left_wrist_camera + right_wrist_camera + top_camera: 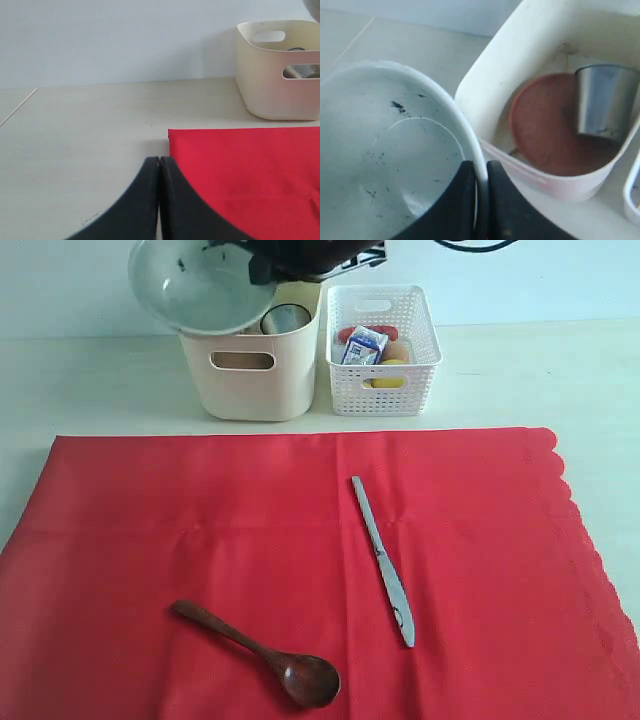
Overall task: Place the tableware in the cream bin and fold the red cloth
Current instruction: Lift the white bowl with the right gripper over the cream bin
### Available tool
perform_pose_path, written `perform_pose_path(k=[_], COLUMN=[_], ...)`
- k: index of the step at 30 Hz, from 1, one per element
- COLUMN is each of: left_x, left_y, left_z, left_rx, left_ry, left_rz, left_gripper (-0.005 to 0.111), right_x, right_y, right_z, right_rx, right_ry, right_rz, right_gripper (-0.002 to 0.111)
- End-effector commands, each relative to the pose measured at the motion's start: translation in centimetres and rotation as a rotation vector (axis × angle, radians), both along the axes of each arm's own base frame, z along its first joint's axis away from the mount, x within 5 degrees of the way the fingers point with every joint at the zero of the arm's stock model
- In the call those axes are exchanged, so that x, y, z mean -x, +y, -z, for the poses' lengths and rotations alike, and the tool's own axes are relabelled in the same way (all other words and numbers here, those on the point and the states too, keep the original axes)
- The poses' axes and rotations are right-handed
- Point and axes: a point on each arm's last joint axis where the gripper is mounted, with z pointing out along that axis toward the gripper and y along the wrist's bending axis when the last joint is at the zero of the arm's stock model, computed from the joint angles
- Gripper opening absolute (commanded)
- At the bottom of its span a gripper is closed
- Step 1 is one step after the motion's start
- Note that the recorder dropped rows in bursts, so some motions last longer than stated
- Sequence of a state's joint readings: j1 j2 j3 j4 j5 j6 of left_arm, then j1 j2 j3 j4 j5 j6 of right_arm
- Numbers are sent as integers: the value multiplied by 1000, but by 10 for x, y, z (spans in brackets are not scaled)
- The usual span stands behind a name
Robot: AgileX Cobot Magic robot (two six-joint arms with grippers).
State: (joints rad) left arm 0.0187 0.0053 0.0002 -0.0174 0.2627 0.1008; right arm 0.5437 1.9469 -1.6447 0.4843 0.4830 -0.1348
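My right gripper [481, 172] is shut on the rim of the white speckled bowl [195, 285], which hangs tilted above the cream bin [255, 365]. Inside the bin lie the brown plate [547, 125] and the steel cup [605, 105]. The red cloth [300, 570] is spread flat, with the dark wooden spoon [265, 655] and the silver knife [383, 560] lying on it. My left gripper [160, 162] is shut and empty, held well above the bare table beside the cloth's corner [172, 132]. No chopsticks show.
A white perforated basket [385, 390] with a milk carton [363, 346], a lemon and other food stands right of the cream bin. The cloth's scalloped edge [590, 540] runs along the right side. Pale table [100, 380] surrounds it.
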Motion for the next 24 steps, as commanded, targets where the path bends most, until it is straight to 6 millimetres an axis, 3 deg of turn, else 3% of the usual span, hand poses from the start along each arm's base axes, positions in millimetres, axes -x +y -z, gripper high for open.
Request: perform_pose_path(k=[1, 6, 16, 24], left_x=[0, 0, 0, 0], left_y=[0, 0, 0, 0], left_z=[0, 0, 0, 0], left_rx=[9, 9, 9, 9], left_ry=[-7, -7, -7, -7], left_rz=[-2, -2, -2, -2], left_gripper=[3, 3, 3, 3], right_x=[-16, -31, -56, -63], right_y=[-18, -29, -25, -26], right_z=[-21, -18, 44, 47], right_rx=[-63, -94, -158, -205], right_ry=[-95, -144, -1, -28], right_rz=[83, 158, 258, 317], right_gripper=[0, 0, 0, 0])
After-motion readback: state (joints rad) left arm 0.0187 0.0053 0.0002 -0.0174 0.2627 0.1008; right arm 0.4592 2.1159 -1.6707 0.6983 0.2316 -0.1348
